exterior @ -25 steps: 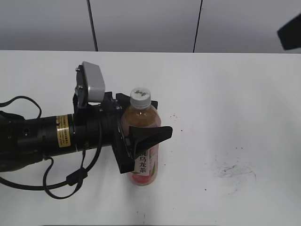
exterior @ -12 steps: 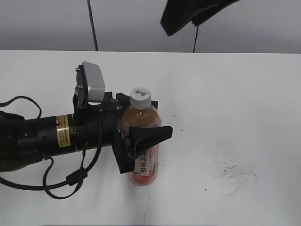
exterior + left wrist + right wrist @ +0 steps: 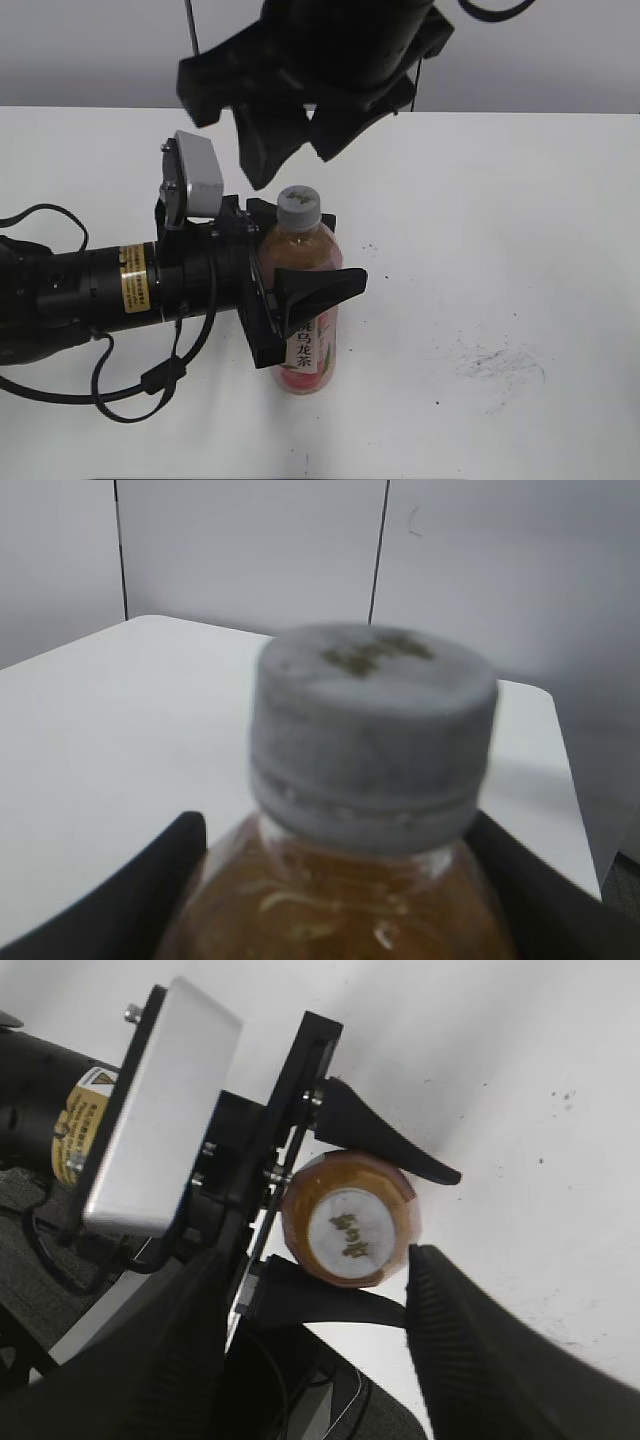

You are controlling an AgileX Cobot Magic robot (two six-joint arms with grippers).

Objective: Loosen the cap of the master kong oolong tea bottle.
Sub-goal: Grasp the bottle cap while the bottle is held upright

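In the exterior view, the left gripper [image 3: 300, 290] is clamping the master kong oolong tea bottle [image 3: 305, 300] on the table [image 3: 520, 220], steadying it upright for uncapping, while the right gripper [image 3: 285, 130] is hovering spread above.

In the left wrist view, the cap [image 3: 372, 735] is pointing straight up.

In the right wrist view, the right fingers [image 3: 480, 1360] are straddling the cap from above, not touching.

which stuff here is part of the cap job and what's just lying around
In the job:
- bottle
- cap
- left gripper, shut on the bottle
- right gripper, open above the cap

Lying about:
- table, with dark scuff marks
- loose black cable
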